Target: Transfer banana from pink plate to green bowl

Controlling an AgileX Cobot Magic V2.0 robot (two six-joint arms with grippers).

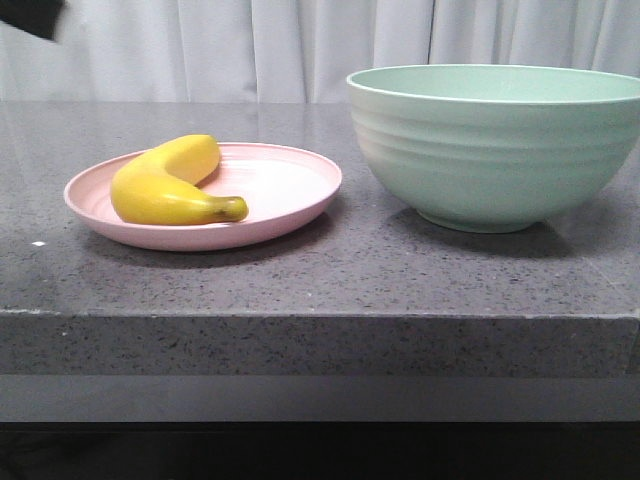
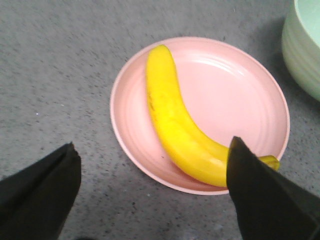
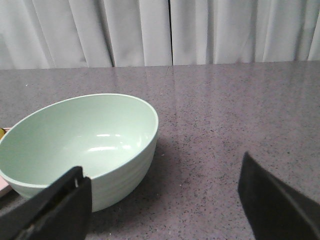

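From the front view I see a dark grey speckled stone bench with a thick, squared front edge running across the lower half of the frame, and pale pleated curtains closing off the room behind it. The surface has a slight sheen; the things on it throw soft shadows.

The banana lies on the pink plate, left of centre, filling the plate's left part with its dark stem tip pointing right toward the plate's middle. The green bowl stands to the right of the plate, apart from it, and rises well above it. In my right wrist view the bowl's inside is bare and glossy.

My left gripper hangs above the plate's near edge with its two black fingers spread wide, holding nothing; the right-hand finger in that frame overlaps the banana's stem end. My right gripper is spread too and holds nothing, with the bowl at the left of its frame and open bench beyond.
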